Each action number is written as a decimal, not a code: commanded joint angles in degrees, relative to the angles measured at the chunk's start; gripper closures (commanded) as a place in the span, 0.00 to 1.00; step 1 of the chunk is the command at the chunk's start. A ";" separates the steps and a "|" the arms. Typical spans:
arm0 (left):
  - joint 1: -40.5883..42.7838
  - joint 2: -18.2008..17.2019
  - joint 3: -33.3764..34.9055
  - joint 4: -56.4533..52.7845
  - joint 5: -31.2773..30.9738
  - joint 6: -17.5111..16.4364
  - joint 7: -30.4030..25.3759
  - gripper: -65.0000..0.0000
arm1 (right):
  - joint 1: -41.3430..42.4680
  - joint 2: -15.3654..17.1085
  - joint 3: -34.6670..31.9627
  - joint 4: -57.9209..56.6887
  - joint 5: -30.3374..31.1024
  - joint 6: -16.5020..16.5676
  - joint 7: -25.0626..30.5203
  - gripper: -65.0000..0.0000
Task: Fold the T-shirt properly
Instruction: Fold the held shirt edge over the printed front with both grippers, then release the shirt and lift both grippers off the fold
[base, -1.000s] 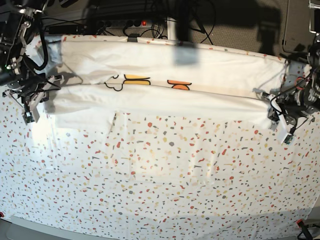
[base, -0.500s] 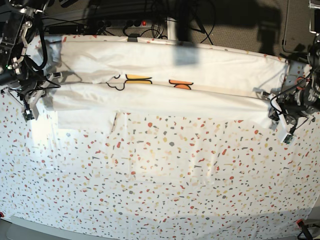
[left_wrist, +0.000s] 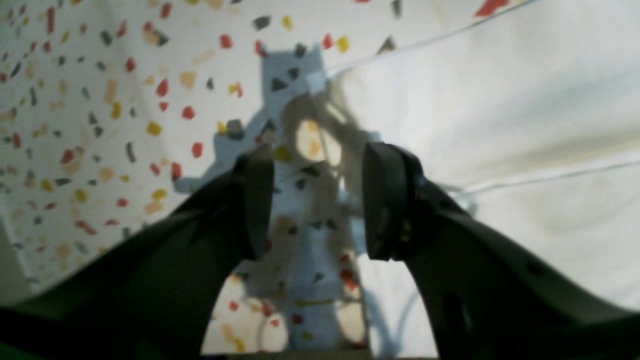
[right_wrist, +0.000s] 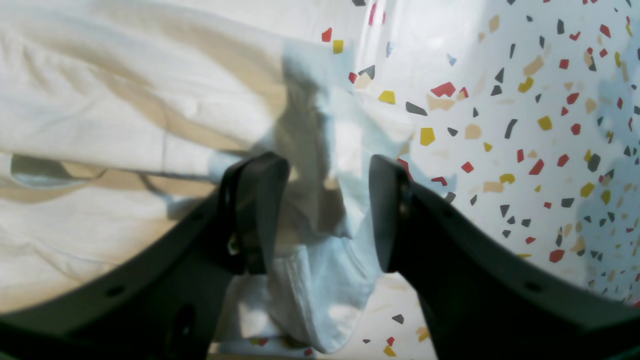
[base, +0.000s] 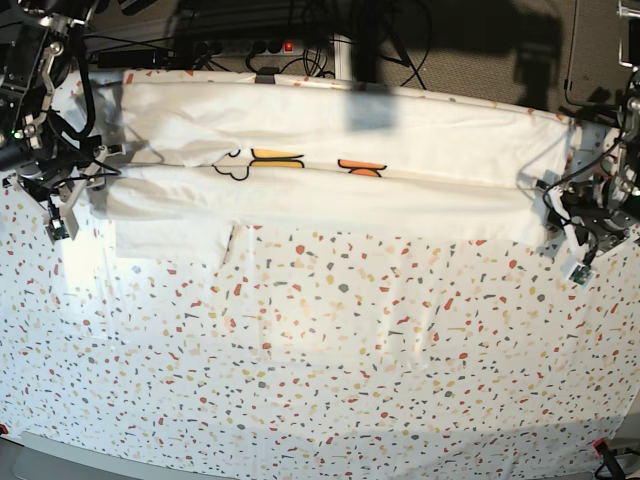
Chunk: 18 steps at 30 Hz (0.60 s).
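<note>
The T-shirt (base: 330, 170) lies folded in a long band across the upper frame on the speckled bench (base: 330, 360); my claws (base: 60, 205) sit at its ends, seemingly parted.

This looks like a robotics lab or test room rather than a home. A wide bench (base: 320, 370) covered in white terrazzo-speckled sheeting fills the base view, with a robot arm (base: 40, 90) mounted at one end and a second arm (base: 605, 190) at the other, both trailing exposed wiring. Behind the bench, black cables (base: 300, 45) tangle over the floor around a power strip with a lit red switch (base: 288, 46). Red clamps (base: 603, 446) grip the near bench edge.
</note>
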 joint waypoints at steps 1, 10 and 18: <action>-1.01 -1.01 -0.55 1.01 0.24 0.20 -0.59 0.57 | 1.09 0.96 0.44 1.07 0.15 -0.13 1.57 0.55; -1.27 -0.96 -0.55 7.23 -3.02 4.63 -7.89 0.57 | 11.10 0.96 0.44 1.03 0.55 -0.24 11.13 0.55; -0.96 2.03 -0.48 18.36 -7.93 4.37 -4.33 0.57 | 21.92 1.31 0.44 -17.77 0.92 -2.01 10.67 0.55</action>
